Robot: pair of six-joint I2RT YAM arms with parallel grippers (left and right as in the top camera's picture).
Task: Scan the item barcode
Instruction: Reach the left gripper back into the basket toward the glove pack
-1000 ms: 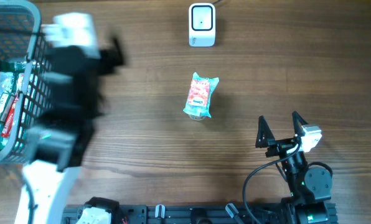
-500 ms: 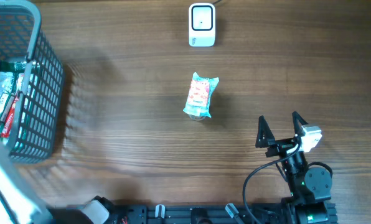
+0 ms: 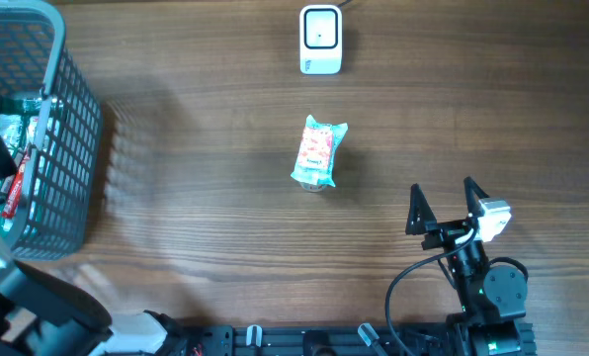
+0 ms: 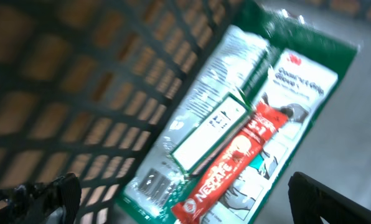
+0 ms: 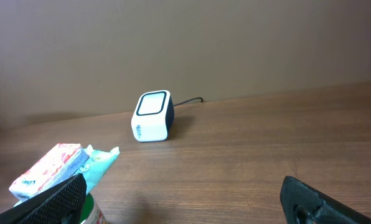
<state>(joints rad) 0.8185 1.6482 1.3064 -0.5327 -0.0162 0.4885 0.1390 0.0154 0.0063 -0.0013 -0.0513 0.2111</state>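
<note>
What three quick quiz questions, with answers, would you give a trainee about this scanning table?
1. True or false: the snack packet lies on a can, outside the basket.
2. Where is the scanner? A in the basket; B near the table's far edge; C under the packet.
3. Fill in: the right gripper's jaws stand ____.
Key: 1 true; 2 B; 3 open.

Wood-grain table [image 3: 206, 198] is carrying four things: teal snack packet [image 3: 317, 152] lying on a can just ahead-left of the right gripper [image 3: 442, 188], white scanner [image 3: 320, 40] sitting farther ahead, grey mesh basket [image 3: 72, 148] standing far off its left.
</note>
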